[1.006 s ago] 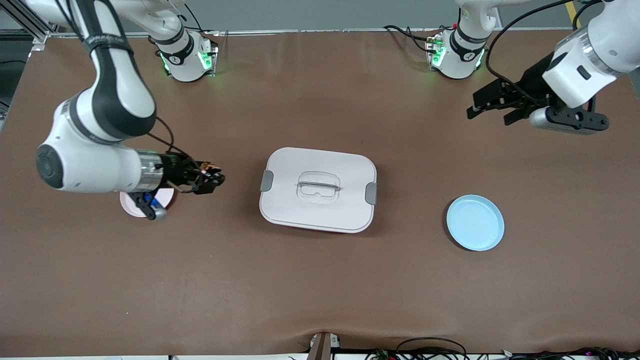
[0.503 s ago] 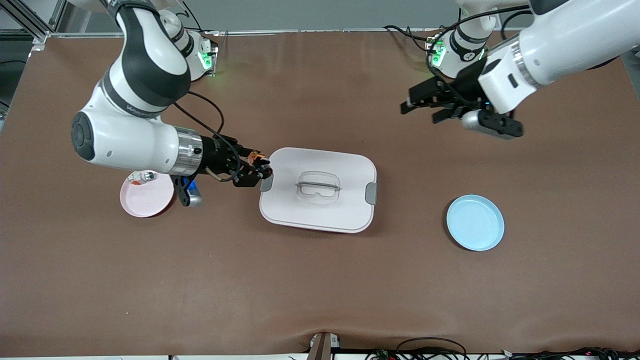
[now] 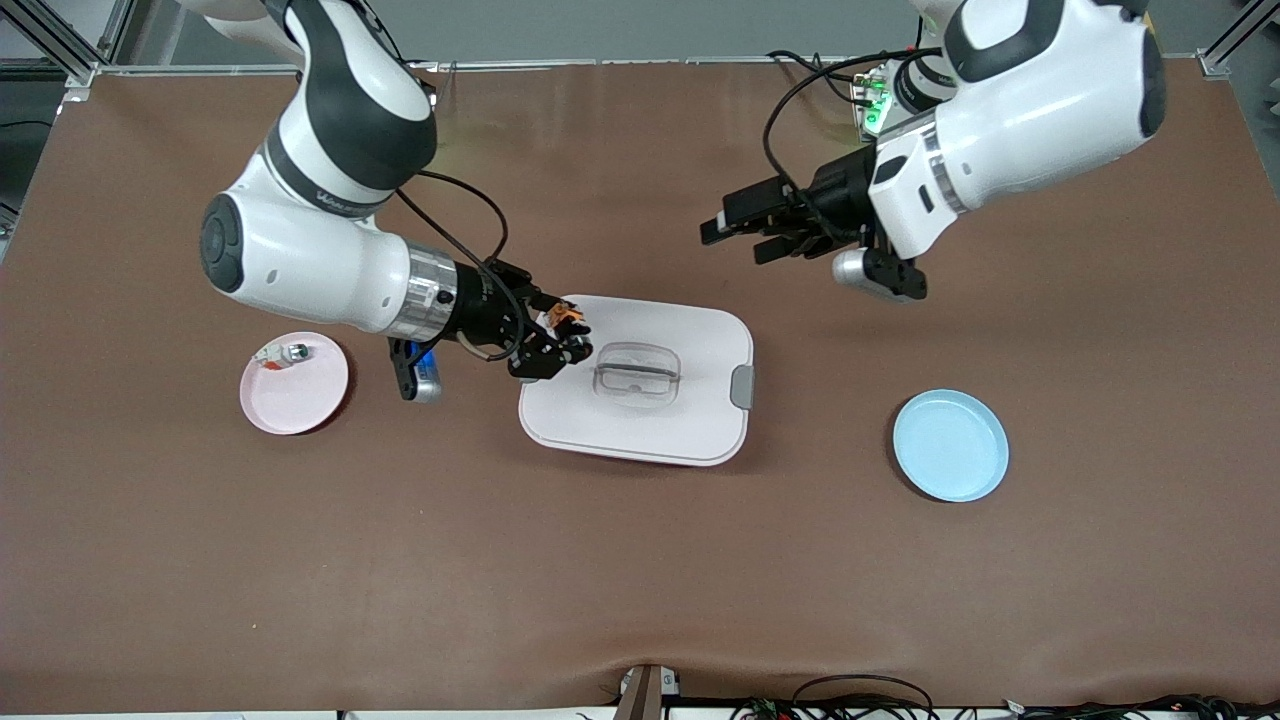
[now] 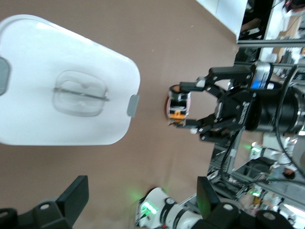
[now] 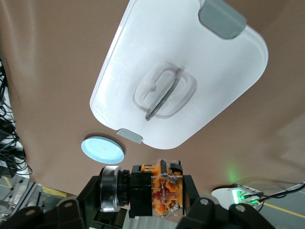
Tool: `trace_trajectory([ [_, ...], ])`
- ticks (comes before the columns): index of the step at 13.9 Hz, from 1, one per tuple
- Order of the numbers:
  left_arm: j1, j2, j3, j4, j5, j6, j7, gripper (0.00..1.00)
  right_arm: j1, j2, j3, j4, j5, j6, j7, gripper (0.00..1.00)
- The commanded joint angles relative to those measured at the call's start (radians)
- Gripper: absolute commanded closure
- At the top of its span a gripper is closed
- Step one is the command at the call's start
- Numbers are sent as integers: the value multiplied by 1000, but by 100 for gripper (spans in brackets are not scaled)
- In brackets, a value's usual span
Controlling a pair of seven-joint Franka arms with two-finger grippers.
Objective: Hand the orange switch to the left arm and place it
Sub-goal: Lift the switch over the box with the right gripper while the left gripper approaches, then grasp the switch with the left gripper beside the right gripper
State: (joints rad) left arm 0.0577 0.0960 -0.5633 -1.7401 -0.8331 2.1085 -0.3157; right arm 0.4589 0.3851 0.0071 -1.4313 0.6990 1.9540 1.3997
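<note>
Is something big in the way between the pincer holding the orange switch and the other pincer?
No. The white box sits on the table below them. The right pincer holds the orange switch above the box's edge; the open left pincer hangs over bare table.

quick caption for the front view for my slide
Right claw carries the orange switch over the white box while the open left claw approaches above the table for handover.

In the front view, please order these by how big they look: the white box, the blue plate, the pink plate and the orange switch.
1. The white box, clearly largest.
2. The blue plate and the pink plate look about alike, so I do not rank them.
3. The orange switch, smallest, held in the right gripper above the box.
</note>
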Motion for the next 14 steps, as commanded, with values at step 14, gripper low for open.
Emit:
trace_trajectory([
  [14,-157,222,-29,48,-3,338,27,28,73,90,-9,77,102,109,291,100],
])
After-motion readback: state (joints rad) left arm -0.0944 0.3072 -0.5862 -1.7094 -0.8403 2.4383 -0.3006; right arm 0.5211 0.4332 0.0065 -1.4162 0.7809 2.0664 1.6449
